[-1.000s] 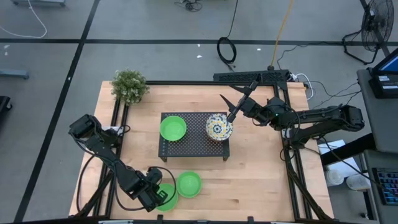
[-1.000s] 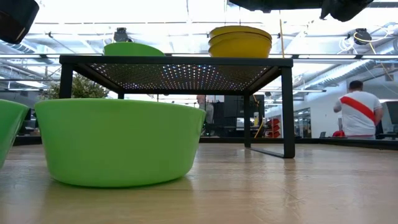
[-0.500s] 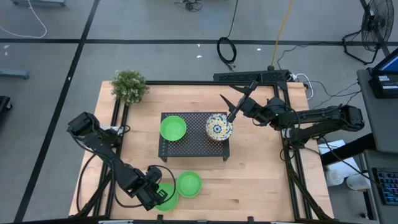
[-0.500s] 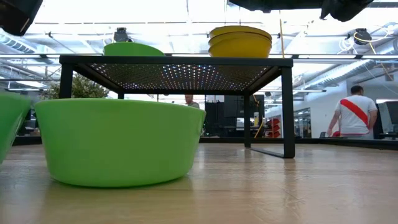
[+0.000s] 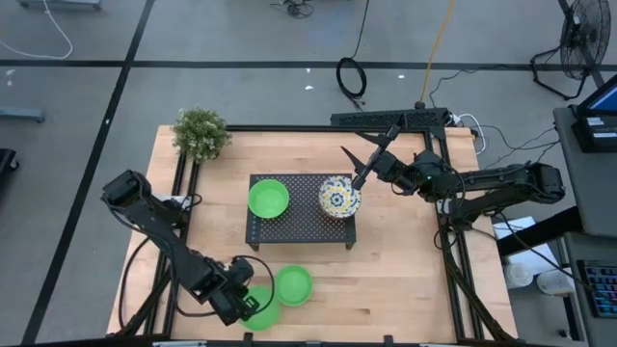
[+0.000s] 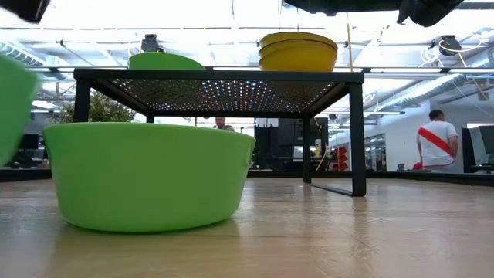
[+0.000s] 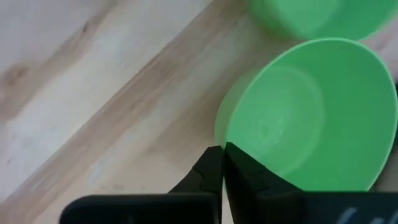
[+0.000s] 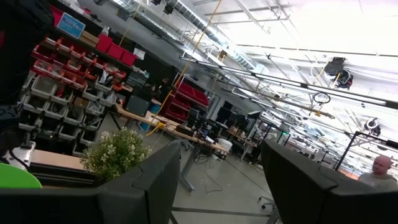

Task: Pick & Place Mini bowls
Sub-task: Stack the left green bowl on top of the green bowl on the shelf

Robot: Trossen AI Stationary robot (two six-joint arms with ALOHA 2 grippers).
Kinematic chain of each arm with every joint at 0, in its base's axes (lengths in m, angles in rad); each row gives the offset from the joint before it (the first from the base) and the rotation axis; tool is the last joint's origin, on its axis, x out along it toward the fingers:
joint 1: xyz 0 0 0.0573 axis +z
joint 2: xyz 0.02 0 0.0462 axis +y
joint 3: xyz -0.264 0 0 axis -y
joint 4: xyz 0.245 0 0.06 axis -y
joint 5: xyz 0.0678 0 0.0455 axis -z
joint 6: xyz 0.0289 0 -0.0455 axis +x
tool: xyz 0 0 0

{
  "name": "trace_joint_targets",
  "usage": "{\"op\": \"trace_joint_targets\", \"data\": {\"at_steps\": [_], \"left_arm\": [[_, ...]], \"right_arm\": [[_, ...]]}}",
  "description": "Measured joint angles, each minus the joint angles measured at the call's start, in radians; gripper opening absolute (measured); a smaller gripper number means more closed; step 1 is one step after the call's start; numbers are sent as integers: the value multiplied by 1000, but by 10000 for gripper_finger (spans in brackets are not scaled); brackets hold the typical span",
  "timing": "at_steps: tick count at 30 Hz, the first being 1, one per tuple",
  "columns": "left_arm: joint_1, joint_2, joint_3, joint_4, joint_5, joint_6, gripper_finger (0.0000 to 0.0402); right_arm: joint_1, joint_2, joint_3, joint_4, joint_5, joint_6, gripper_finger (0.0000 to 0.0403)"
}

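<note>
Mini bowls are spread over the worktop [image 5: 405, 280] and the black perforated rack [image 5: 301, 228] at its middle: a green bowl [image 5: 268, 200] sits on the rack's left half, a stack of floral bowls [image 5: 339, 196] on its right half, a second green bowl [image 5: 293, 284] stands on the wood near the front edge, and a third green bowl [image 5: 258, 306] is pinched by its rim in the left gripper [image 5: 247, 304] at the front-left part of the worktop, its fingers [image 7: 214, 171] closed tight on the wall. From above, the arm covers much of that held bowl, and in the low view only a blurred green sliver of it shows at the left border, so whether it touches the wood cannot be told. How many floral bowls are stacked cannot be counted from above; the low view shows only yellow undersides, at least two. The right gripper [image 5: 371, 154] hangs over the rack's back-right corner beside the stack, fingers spread wide and holding nothing. A small potted plant [image 5: 201, 132] stands at the back-left corner. The surface is pale wood in a black frame on a grey floor; behind it are shelves with red bins, ceiling lights and a person in a white top [image 6: 437, 143] far off.
</note>
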Motion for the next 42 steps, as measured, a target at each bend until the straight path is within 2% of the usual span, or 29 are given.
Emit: {"op": "trace_joint_targets", "data": {"at_steps": [8,14,20,28,33,37,42], "left_arm": [[-1,-94,17,111,-223,247,6],[15,-206,17,120,-390,398,12],[68,-333,17,103,-492,514,9],[253,-519,17,100,-492,614,8],[385,-632,17,87,-408,686,5],[492,-694,46,-12,-376,679,4],[609,-703,91,-136,-330,672,4]], "right_arm": [[3,0,0,0,0,0,215],[3,0,0,0,0,0,215],[3,0,0,0,0,0,215],[3,0,0,0,0,0,215],[3,0,0,0,0,0,215],[3,0,0,0,0,0,215],[3,0,0,0,0,0,215]]}}
